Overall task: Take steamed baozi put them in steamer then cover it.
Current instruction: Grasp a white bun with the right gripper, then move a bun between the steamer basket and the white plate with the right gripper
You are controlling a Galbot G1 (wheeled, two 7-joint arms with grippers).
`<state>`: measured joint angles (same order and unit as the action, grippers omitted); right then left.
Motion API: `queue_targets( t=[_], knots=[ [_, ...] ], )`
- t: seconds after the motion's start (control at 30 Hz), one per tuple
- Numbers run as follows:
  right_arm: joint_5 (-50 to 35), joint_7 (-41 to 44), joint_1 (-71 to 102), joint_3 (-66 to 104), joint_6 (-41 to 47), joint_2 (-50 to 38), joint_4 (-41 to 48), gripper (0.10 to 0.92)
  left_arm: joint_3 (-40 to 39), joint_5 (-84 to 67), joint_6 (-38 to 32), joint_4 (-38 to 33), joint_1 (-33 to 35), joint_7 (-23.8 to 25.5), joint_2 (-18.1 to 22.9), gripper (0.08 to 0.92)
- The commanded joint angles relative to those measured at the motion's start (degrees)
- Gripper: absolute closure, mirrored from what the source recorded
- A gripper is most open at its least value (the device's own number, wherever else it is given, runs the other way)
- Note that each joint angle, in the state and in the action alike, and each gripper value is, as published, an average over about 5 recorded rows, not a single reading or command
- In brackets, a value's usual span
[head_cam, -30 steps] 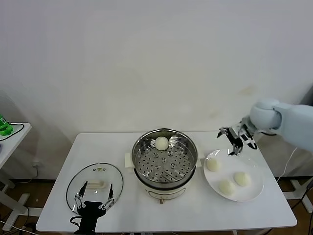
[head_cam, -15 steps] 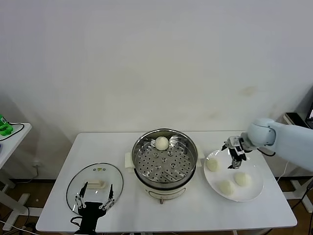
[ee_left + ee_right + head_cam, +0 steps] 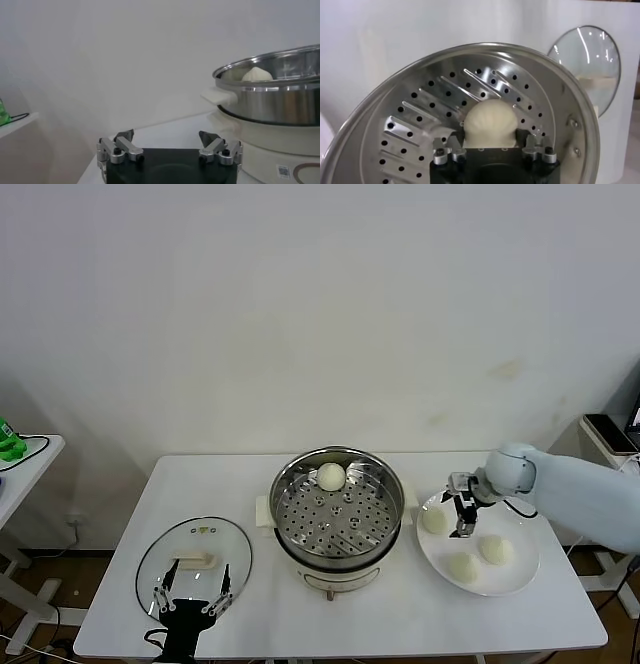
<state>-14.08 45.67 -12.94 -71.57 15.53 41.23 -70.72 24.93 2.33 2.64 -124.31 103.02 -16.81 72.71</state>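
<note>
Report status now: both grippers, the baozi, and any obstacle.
Right gripper open over plate baozi. Left gripper open, idle over lid. Steamer uncovered.

The right arm (image 3: 585, 489) has a smooth, rounded, pale blue-white shell. Its claw (image 3: 462, 509) is black, with small silver metal links. The left claw (image 3: 169, 145) has a black base, silver linkages with dark screws, and dark pointed fingertips (image 3: 125, 135).
</note>
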Motion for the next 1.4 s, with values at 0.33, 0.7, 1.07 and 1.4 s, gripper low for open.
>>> queue_targets(
  t=[0.33, 0.7, 1.07, 1.4],
  knots=[
    [1.6, -0.6, 5.3, 5.4, 0.7, 2.7, 4.5, 0.228, 0.1, -0.1, 0.0, 0.4, 0.1, 0.1, 0.2, 0.177],
    [2.0, -0.7, 5.7, 6.3, 0.6, 2.2, 4.1, 0.335, -0.3, 0.0, 0.0, 0.2, 0.3, 0.0, 0.4, 0.177],
    [1.8, -1.2, 6.1, 7.5, 0.9, 1.8, 3.3, 0.489, -0.4, 0.2, -0.1, -0.5, 0.8, -0.1, 0.7, 0.177],
    [-2.8, -0.7, -7.1, 1.8, 2.1, -5.0, -4.9, 0.492, -1.0, 0.5, -0.1, -1.0, 1.0, -0.2, 0.7, 0.177]
  ],
)
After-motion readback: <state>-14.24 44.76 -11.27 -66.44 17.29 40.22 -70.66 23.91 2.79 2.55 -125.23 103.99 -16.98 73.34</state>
